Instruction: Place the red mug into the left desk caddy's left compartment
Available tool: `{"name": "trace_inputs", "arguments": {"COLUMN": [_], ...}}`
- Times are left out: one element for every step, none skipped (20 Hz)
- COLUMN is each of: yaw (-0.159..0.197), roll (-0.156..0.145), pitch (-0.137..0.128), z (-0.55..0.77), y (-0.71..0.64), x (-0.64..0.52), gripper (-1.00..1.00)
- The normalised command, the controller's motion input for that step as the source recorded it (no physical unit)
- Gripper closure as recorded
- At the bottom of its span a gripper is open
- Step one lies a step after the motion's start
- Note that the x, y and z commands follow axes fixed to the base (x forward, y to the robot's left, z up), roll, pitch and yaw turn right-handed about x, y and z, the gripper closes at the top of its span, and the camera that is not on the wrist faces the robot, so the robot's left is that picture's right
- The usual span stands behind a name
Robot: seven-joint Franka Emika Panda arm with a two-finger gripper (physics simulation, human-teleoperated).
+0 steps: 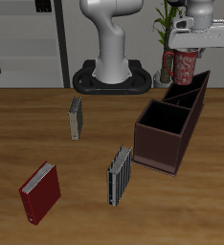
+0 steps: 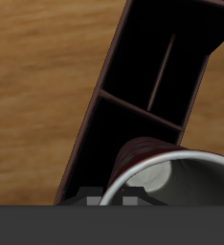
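The red mug (image 1: pixel 185 67) hangs in the air at the back of the table, with my gripper (image 1: pixel 187 52) shut on its upper part. It is above the far end of the left desk caddy (image 1: pixel 160 144), a long dark maroon open-top box with inner dividers. The mug is clear of the caddy's rim. In the wrist view the mug (image 2: pixel 143 155) shows its pale rim and grey-white inside close to the camera. Beneath it lie the caddy's (image 2: pixel 93 115) dark sections. My fingertips show at the bottom of that view.
A red book (image 1: pixel 40 191) lies near the table's front edge. A striped grey book (image 1: pixel 119 175) stands beside the caddy's near end, and a small grey book (image 1: pixel 76 118) stands farther back. The robot's base (image 1: pixel 112 77) is at the back.
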Motion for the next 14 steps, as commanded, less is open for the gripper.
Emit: {"name": "trace_inputs", "arguments": {"yaw": [0.021,0.0,-0.027,0.0,0.027,-0.005,-0.003,0.003,-0.029,0.016,0.0,-0.011,-0.016,-0.009], "roll": [-0.013,0.0,0.033,0.0,0.049,-0.025,0.047,0.046,0.016,0.006,0.019,-0.001,0.049,0.008], "pitch": [-0.002,0.0,0.097,0.0,0.05,0.008,0.03,0.003,0.068,0.016,0.053,0.04,0.071,0.031], "z": [-0.28,-0.03,-0.68,-0.01,-0.29,-0.24,-0.26,-0.26,-0.31,-0.26,-0.24,-0.29,-0.39,-0.3], "y": [0.04,-0.06,0.14,-0.04,0.09,0.01,0.04,0.04,0.03,0.07,0.06,0.1,0.17,0.09], "x": [0.14,-0.04,0.31,-0.03,0.13,0.08,0.1,0.11,0.11,0.08,0.08,0.06,0.05,0.0], "gripper": [1.0,1.0,1.0,1.0,1.0,1.0,1.0,1.0,1.0,1.0,1.0,1.0,1.0,1.0]}}
